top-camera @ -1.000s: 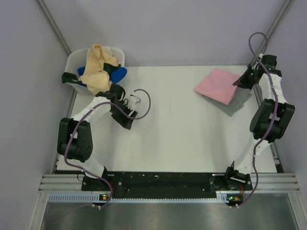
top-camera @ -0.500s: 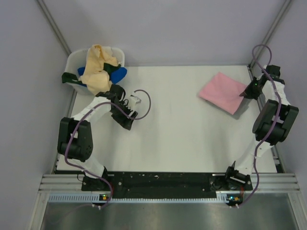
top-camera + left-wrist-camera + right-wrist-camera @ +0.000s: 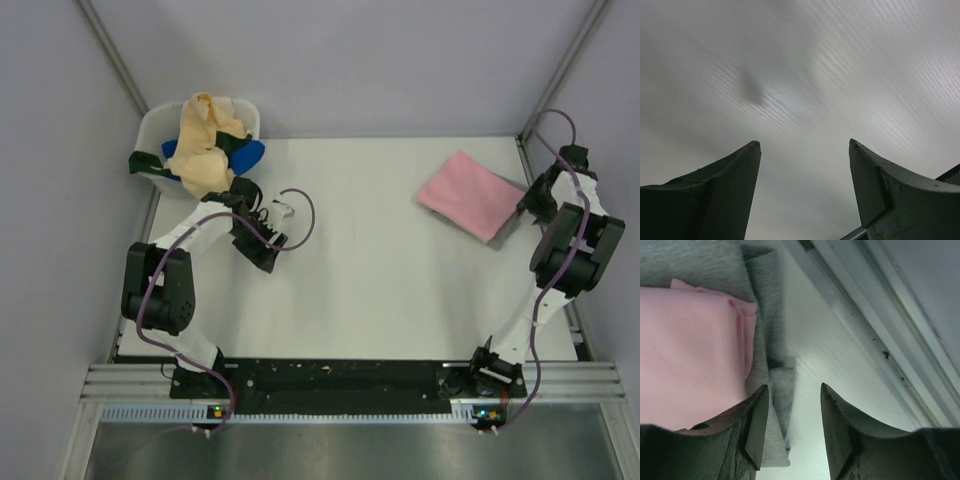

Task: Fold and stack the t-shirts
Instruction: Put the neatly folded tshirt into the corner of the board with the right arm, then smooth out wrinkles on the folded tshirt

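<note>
A folded light pink t-shirt (image 3: 468, 196) lies on a folded grey t-shirt at the table's far right. In the right wrist view the pink shirt (image 3: 690, 350) covers most of the grey one (image 3: 766, 310), whose edge sticks out to the right. My right gripper (image 3: 527, 201) (image 3: 795, 390) is open and empty, low at the stack's right edge, with its left finger over the grey edge. My left gripper (image 3: 267, 255) (image 3: 805, 145) is open and empty above bare table at left centre. Pale yellow (image 3: 205, 140), blue (image 3: 250, 152) and dark green (image 3: 148, 161) shirts lie crumpled in the tub.
The white plastic tub (image 3: 152, 122) stands at the far left corner. A metal frame rail (image 3: 865, 340) runs along the table's right edge, close beside my right gripper. Grey walls enclose the back and sides.
My right gripper has let go of the pink shirt and drawn back to the right. The pink shirt has settled flat onto the grey one. The left arm has not moved.
</note>
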You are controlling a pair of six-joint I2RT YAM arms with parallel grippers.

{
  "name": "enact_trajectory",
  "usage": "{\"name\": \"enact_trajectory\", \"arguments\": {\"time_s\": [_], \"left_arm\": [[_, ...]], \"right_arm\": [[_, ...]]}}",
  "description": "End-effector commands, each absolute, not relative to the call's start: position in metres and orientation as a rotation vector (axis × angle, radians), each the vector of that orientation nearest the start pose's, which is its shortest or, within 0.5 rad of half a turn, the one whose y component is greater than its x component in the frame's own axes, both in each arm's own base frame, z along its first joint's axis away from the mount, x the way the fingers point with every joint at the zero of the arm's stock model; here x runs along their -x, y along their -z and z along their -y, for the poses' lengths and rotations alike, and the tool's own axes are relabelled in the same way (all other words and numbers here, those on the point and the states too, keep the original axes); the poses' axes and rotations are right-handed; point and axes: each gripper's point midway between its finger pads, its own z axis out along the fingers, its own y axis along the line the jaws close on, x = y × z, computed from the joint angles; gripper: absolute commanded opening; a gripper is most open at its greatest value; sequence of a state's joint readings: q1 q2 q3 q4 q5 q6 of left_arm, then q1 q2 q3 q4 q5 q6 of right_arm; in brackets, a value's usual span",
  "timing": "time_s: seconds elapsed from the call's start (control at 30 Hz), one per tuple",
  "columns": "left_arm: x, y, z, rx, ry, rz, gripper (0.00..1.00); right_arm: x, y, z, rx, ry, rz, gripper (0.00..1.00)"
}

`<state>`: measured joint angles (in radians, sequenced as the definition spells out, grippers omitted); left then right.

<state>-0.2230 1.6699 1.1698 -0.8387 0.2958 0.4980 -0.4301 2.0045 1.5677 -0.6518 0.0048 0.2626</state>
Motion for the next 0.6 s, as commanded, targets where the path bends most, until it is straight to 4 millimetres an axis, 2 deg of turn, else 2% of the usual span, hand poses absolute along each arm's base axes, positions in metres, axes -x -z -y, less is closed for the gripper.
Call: {"name": "enact_trajectory", "arguments": {"time_s": [0.0, 0.07, 0.13, 0.2, 0.27, 0.37, 0.43, 0.57], "left_arm": [[-0.302, -0.067, 0.098, -1.059, 0.353, -2.623, 0.76], [-0.304, -0.068, 0.098, -1.058, 0.352, -2.618, 0.76], [-0.307, -0.070, 0.099, -1.058, 0.350, -2.608, 0.76], [-0.307, -0.072, 0.100, -1.058, 0.353, -2.602, 0.76], [-0.308, -0.073, 0.101, -1.060, 0.360, -2.595, 0.76], [-0.307, -0.074, 0.102, -1.065, 0.367, -2.583, 0.76], [-0.307, -0.074, 0.103, -1.073, 0.373, -2.576, 0.76], [-0.307, -0.074, 0.104, -1.077, 0.385, -2.569, 0.76]], "right_arm": [[-0.428, -0.125, 0.218, -0.888, 0.224, -2.351, 0.45], [-0.427, -0.142, 0.207, -0.874, 0.160, -2.318, 0.45], [-0.416, -0.149, 0.192, -0.891, 0.098, -2.286, 0.46], [-0.405, -0.152, 0.170, -0.899, -0.012, -2.241, 0.47], [-0.394, -0.160, 0.140, -0.884, -0.176, -2.181, 0.47], [-0.381, -0.143, 0.102, -0.895, -0.398, -2.148, 0.51], [-0.374, -0.130, 0.090, -0.904, -0.457, -2.162, 0.56], [-0.371, -0.111, 0.082, -0.910, -0.515, -2.196, 0.55]]}}
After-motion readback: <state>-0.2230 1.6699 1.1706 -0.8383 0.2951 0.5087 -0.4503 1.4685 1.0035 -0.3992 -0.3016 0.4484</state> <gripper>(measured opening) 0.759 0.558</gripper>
